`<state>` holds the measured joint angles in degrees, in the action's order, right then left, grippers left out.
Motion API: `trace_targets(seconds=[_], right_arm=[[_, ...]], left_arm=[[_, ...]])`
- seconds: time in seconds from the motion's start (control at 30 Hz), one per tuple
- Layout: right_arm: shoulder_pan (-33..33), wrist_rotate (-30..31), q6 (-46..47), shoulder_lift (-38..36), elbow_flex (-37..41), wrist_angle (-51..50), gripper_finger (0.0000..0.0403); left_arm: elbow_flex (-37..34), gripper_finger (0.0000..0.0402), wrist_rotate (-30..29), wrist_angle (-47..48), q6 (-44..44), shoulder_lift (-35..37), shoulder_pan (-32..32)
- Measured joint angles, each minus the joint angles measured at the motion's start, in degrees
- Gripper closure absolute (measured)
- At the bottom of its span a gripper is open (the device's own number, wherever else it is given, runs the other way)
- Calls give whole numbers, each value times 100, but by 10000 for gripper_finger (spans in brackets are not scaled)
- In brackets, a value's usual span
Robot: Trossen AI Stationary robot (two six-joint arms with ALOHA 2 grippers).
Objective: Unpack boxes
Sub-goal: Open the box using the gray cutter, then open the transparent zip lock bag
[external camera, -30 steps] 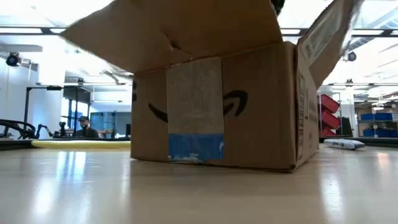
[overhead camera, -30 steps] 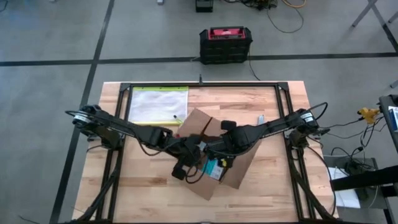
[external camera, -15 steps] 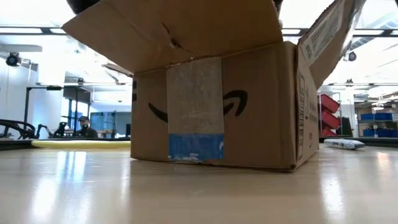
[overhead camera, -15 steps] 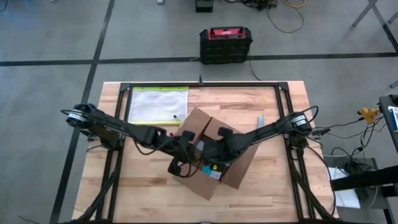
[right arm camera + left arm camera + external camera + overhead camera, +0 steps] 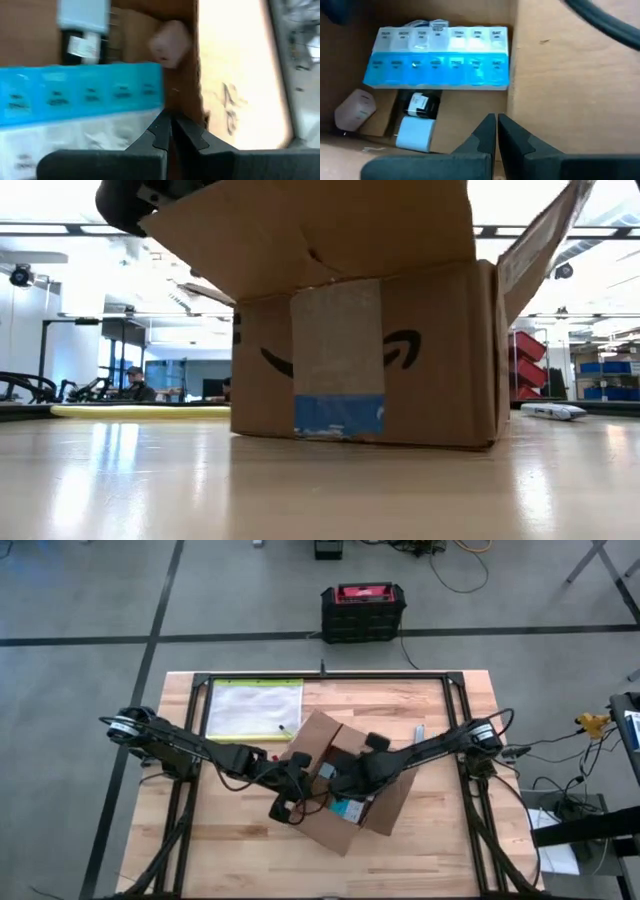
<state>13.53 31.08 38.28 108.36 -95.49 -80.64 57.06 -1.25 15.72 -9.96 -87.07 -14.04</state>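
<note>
Both grippers over opened brown corrugated cardboard box (image 5: 345, 790).
Left gripper (image 5: 496, 131), right gripper (image 5: 167, 131) closed, empty; poised above blue-and-white plastic pill organiser (image 5: 441, 59) for extraction.

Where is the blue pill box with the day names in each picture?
High view: pill box peeks out beside the arms, inside the open cardboard box.
Low view: not seen; the box wall hides it.
Left wrist view: near the top.
Right wrist view: left of the middle.
Shared landmark: the small pinkish-white piece beside it.
</note>
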Motion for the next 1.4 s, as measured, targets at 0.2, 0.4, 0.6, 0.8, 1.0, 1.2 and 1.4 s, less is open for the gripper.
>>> trace_targets(seconds=[0.2, 0.4, 0.6, 0.8, 1.0, 1.2, 1.4], right_arm=[[-399, 161, -113, -524, -96, -777, 403], [-1183, -149, -690, -807, -76, -839, 403], [-1998, -1039, -1555, -783, 366, -221, 403], [-2369, -1605, -2171, -785, 1040, 690, 403], [-2408, -1610, -2442, -847, 1284, 979, 403], [-2408, -1683, -2548, -955, 1281, 1038, 403], [-2162, -1810, -2524, -1111, 1281, 1045, 403]], left_arm=[[-8, 400, 89, 7, 0, 0, 0], [-9, 400, 89, 19, 65, 10, -16], [30, 400, 87, 346, 255, 498, -27], [44, 400, -458, 1342, 835, 1623, -10], [-45, 389, -1802, 3716, 2156, 2134, 187], [-394, 338, -2069, 4178, 2895, 2136, 750], [-774, 263, -1845, 4152, 2639, 1979, 1701]])
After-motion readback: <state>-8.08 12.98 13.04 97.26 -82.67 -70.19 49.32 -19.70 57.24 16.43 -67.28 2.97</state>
